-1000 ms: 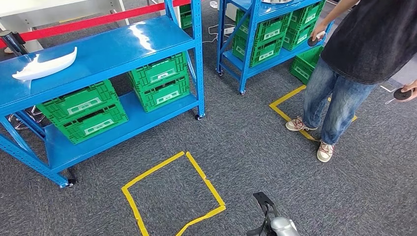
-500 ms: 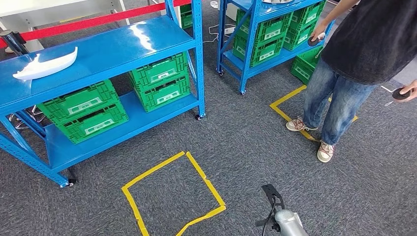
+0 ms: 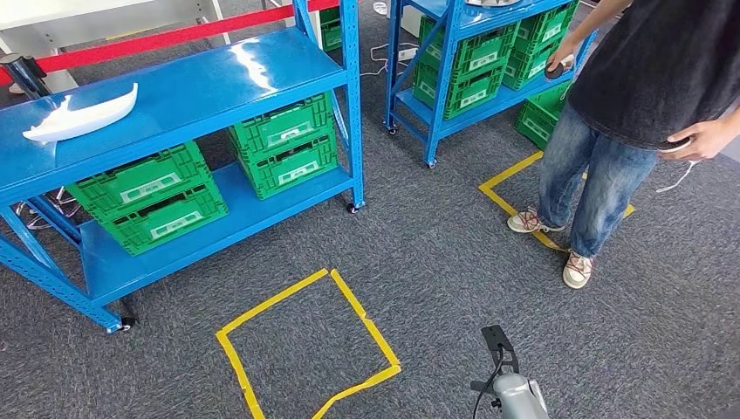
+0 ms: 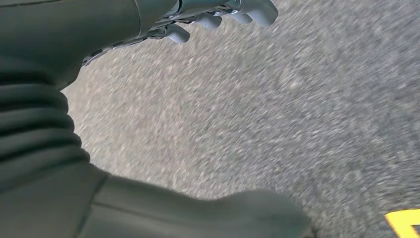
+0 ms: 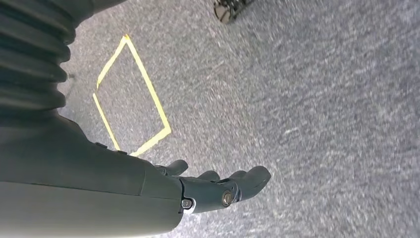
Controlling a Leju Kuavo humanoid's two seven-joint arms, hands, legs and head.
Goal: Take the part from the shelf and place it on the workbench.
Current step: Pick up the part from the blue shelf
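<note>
Hanging spread and empty over grey carpet, the left robot hand [image 4: 218,15] and right robot hand [image 5: 218,186] are well short of the white curved plastic part [image 3: 78,113] lying far ahead on the blue metal shelf [image 3: 218,87], so approaching likely comes first.

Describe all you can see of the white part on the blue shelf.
The white part is a long, curved piece, broad in the middle and tapering to a thin, raised tip toward the shelf's middle. It looks like smooth, glossy plastic. It lies flat on the top board of the blue shelf, near the board's left end. Nothing else touches it; no hand is near.
</note>
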